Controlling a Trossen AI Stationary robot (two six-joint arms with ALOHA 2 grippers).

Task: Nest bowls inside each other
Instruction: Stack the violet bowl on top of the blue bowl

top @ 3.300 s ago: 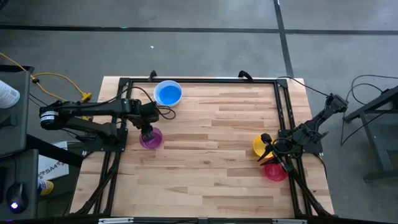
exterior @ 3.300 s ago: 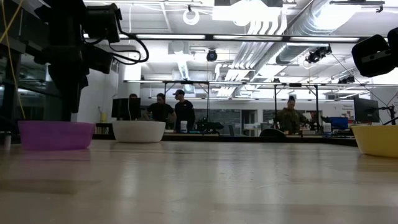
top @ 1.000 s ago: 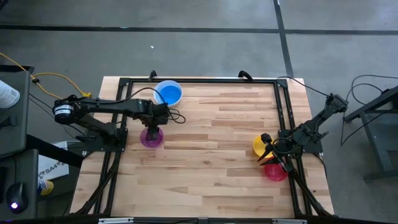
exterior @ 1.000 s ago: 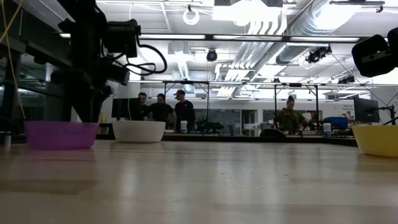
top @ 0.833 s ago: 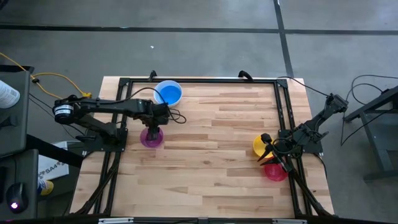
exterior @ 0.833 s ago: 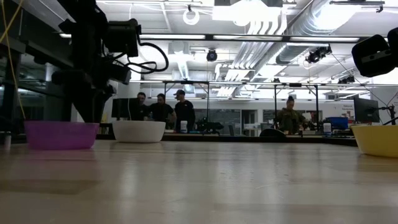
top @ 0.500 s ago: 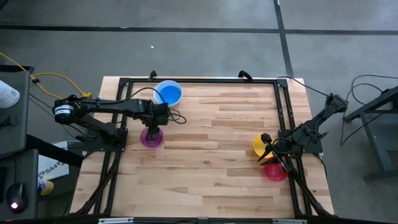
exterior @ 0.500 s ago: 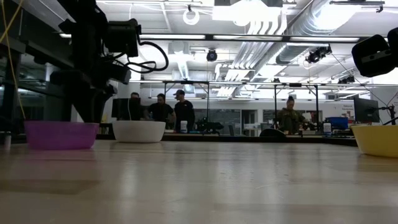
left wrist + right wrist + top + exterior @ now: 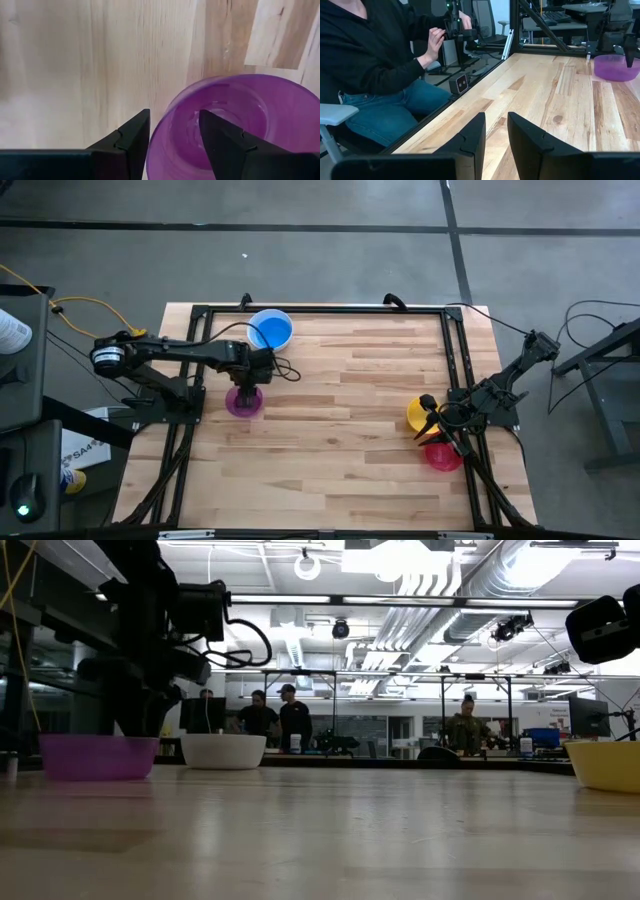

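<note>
The purple bowl (image 9: 240, 404) (image 9: 98, 756) stands on its base at the table's left. My left gripper (image 9: 174, 125) (image 9: 246, 388) points down over it, open. One finger (image 9: 127, 142) stands outside the bowl's rim (image 9: 161, 127) and the other finger (image 9: 225, 142) stands inside. No touch shows. A blue bowl (image 9: 270, 330) sits in a white bowl (image 9: 222, 750) at the far left. The yellow bowl (image 9: 417, 413) and the red-pink bowl (image 9: 443, 456) stand at the right, beside my right gripper (image 9: 430, 423) (image 9: 496, 125). That gripper is open, with nothing between its fingers.
A black frame (image 9: 320, 310) runs around the wooden table top. In the right wrist view a person (image 9: 375, 55) sits close beyond the table's frame. The middle of the table (image 9: 340, 400) is bare wood. People stand in the room behind (image 9: 285, 715).
</note>
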